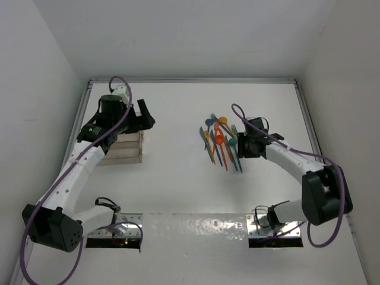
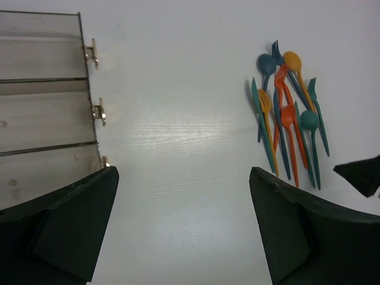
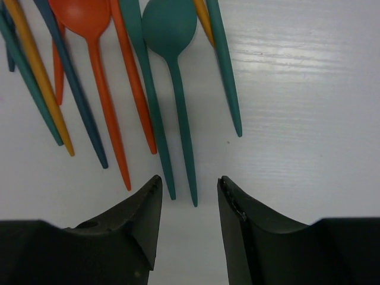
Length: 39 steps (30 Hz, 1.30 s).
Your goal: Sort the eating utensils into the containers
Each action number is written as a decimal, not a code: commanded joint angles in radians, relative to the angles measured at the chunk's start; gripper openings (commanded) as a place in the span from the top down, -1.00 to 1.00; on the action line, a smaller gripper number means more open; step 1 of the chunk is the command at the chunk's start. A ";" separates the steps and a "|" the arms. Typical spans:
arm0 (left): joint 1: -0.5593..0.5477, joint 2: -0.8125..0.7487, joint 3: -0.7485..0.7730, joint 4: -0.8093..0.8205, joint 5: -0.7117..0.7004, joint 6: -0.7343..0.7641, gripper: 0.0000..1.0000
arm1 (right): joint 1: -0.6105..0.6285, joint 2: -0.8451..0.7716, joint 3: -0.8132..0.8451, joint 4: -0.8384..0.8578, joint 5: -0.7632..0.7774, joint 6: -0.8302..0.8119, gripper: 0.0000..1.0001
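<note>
The right gripper stands with jaws partly apart, gripping nothing. They straddle the handle tip of a teal spoon at the lower edge of the utensils, centre-right in the top view. The left gripper gapes wide, empty, beside the containers at centre-left, with open table between the two groups.
</note>
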<state>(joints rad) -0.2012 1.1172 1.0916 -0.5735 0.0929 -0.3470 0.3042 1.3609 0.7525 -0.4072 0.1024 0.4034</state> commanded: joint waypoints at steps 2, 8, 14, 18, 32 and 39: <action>-0.069 0.012 -0.022 0.009 -0.048 -0.046 -0.80 | 0.006 0.073 0.028 0.079 0.025 0.011 0.17; -0.092 0.013 -0.051 0.015 -0.041 -0.070 -0.80 | 0.006 0.170 0.061 0.107 0.005 0.005 0.22; -0.093 0.015 -0.059 0.017 -0.033 -0.072 -0.80 | 0.006 0.251 0.082 0.122 -0.015 -0.003 0.26; -0.093 0.020 -0.067 0.015 -0.025 -0.075 -0.79 | 0.006 0.294 0.091 0.119 -0.032 -0.012 0.30; -0.125 0.032 -0.095 0.075 0.074 -0.093 -0.76 | 0.007 0.288 0.122 0.104 -0.007 -0.092 1.00; -0.225 0.059 -0.099 0.230 0.162 -0.155 -0.73 | 0.035 0.043 0.179 0.070 -0.131 -0.189 1.00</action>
<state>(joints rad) -0.3874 1.1679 0.9924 -0.4850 0.1818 -0.4603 0.3187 1.5093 0.8661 -0.3424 0.0471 0.2783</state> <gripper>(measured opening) 0.869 0.013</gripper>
